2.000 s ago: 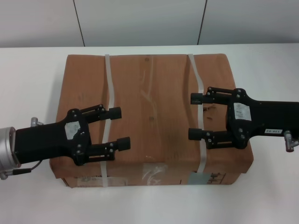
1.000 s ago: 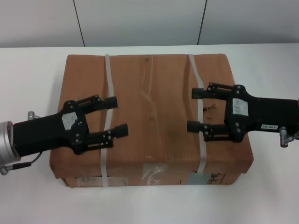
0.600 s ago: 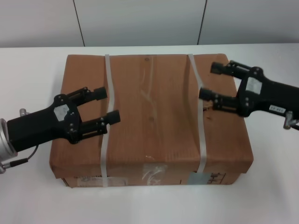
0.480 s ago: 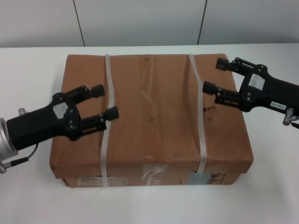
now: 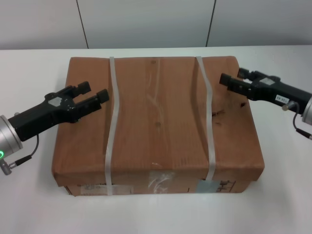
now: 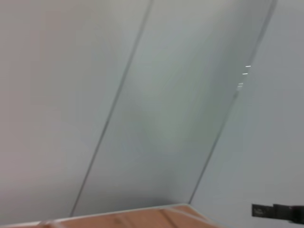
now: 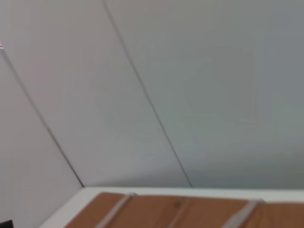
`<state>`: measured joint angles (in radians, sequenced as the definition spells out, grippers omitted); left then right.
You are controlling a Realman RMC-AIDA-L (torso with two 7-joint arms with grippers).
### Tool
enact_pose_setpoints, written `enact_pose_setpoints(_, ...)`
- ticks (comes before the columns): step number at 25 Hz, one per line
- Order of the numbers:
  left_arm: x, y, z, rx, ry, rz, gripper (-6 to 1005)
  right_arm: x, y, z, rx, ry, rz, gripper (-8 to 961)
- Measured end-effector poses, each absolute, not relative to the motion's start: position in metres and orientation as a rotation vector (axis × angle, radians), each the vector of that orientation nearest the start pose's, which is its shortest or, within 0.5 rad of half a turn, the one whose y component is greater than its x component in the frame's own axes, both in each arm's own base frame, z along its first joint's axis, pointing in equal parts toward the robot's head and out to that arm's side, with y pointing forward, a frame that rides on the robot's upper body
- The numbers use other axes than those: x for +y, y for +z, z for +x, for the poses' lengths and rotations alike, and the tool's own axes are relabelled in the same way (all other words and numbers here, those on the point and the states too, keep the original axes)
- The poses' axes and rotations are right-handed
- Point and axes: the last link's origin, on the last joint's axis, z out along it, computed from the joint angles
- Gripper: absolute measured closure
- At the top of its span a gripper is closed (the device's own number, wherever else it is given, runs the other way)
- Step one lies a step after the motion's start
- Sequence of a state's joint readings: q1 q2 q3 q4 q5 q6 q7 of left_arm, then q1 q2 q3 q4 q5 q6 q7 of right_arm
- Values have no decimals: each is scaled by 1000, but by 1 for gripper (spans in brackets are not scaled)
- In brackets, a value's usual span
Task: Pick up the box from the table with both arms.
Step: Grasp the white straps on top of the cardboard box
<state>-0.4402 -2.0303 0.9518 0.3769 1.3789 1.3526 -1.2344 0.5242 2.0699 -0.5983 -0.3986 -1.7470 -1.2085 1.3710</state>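
The large brown box (image 5: 158,122) stands on the white table (image 5: 29,195), with two whitish straps (image 5: 113,122) across its creased top and labels on its front side. My left gripper (image 5: 94,91) is open and empty, over the box's top at its left edge. My right gripper (image 5: 232,76) is open and empty, over the box's top near its far right corner. Neither holds the box. A strip of the box top shows in the left wrist view (image 6: 142,221) and in the right wrist view (image 7: 180,209).
A pale panelled wall (image 5: 146,22) rises right behind the table's far edge. White tabletop shows on the left, right and front of the box. Both wrist views mostly show the wall.
Both grippers have moved outward from over the middle of the box top to its left and right edges and turned, still open and empty. The box has not moved.
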Motion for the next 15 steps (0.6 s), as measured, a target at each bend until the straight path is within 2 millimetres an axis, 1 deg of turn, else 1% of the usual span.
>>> enact_pose_setpoints(2, 330, -10, -292, -893, -979, -2304, 206, 357, -15, 305, 1072, 801, -2207, 117)
enact_pose_setpoints(7, 338, -16, -297, -1013, -922, -2270, 207, 362, -31, 297, 1101, 760, -2245, 119)
enact_pose_setpoints(15, 346, -37, -291, -1088, -828, -2331, 208, 369, -53, 286, 1139, 698, -2285, 122)
